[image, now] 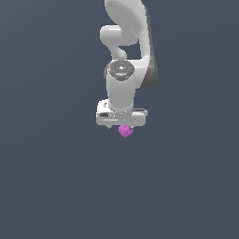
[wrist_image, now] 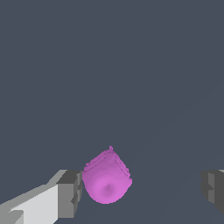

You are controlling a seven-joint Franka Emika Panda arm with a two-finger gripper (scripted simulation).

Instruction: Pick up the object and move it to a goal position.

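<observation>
The object [image: 125,131] is a tiny magenta lump just under the white hand of the arm in the exterior view. In the wrist view the object [wrist_image: 106,178] is rounded with a pointed top and lies between the fingers. It sits close against one grey fingertip [wrist_image: 69,193], while a wide gap separates it from the other fingertip [wrist_image: 213,189]. My gripper [wrist_image: 141,191] is open around the object, not closed on it. In the exterior view the gripper [image: 122,126] points straight down and its fingers are mostly hidden by the hand.
A plain dark grey-blue surface [image: 56,186] fills both views. The white arm [image: 126,42] rises behind the hand toward the top of the exterior view. No other objects, edges or goal marker show.
</observation>
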